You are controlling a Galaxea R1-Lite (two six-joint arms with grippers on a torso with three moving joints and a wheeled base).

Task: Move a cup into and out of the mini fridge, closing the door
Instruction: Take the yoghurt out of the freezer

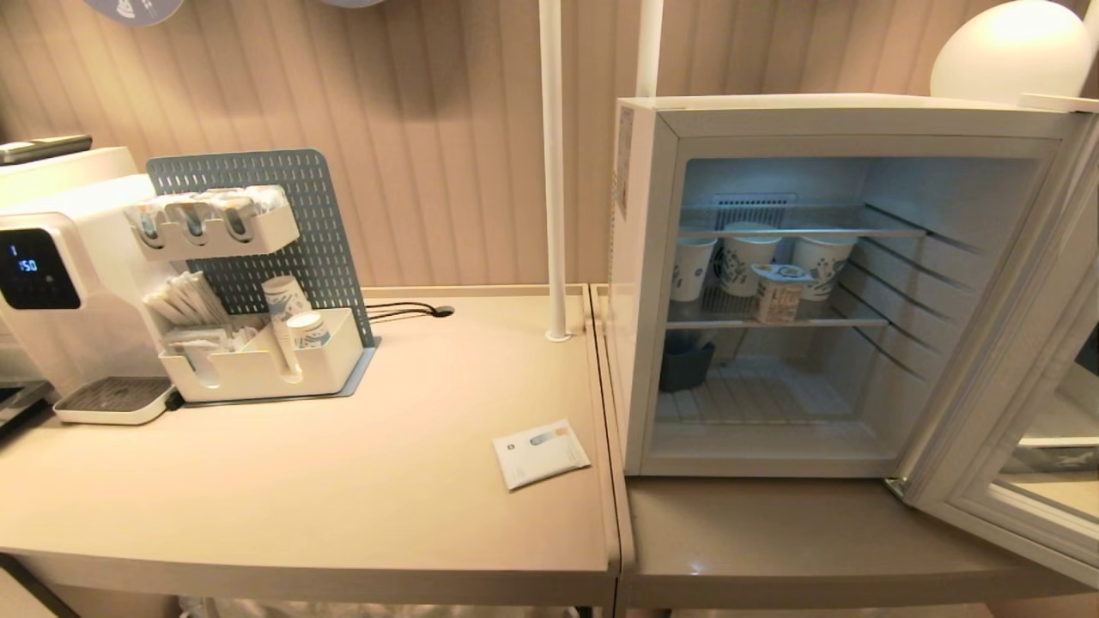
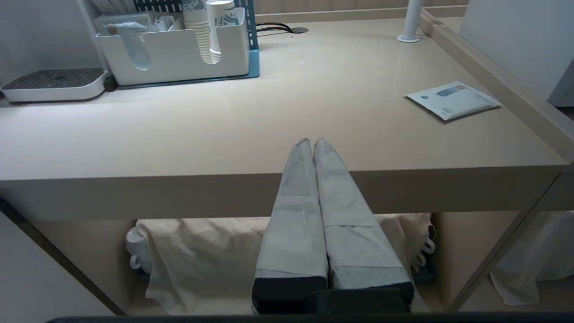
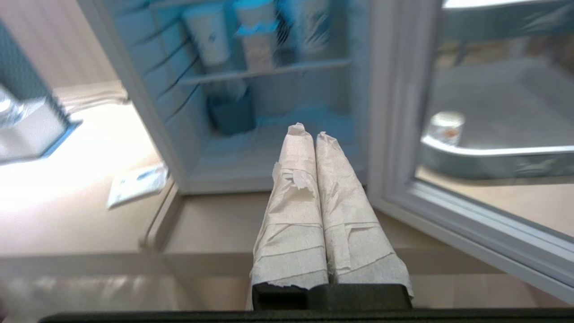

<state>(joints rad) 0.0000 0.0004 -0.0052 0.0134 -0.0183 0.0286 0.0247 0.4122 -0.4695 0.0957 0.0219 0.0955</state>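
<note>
The mini fridge point(image 1: 640, 283) stands on the right-hand table with its door point(image 1: 1013, 429) swung wide open to the right. The cup point(image 1: 780, 293) sits at the front of the middle clear shelf, just ahead of three taller paper cups point(image 1: 749, 260). The right gripper point(image 3: 306, 130) points at the open fridge from in front of the table edge, its taped fingers pressed together and empty. The left gripper point(image 2: 312, 142) is parked at the front edge of the left table point(image 2: 224, 130), fingers likewise closed on nothing, with a white packet point(image 2: 452, 99) lying nearby.
</note>
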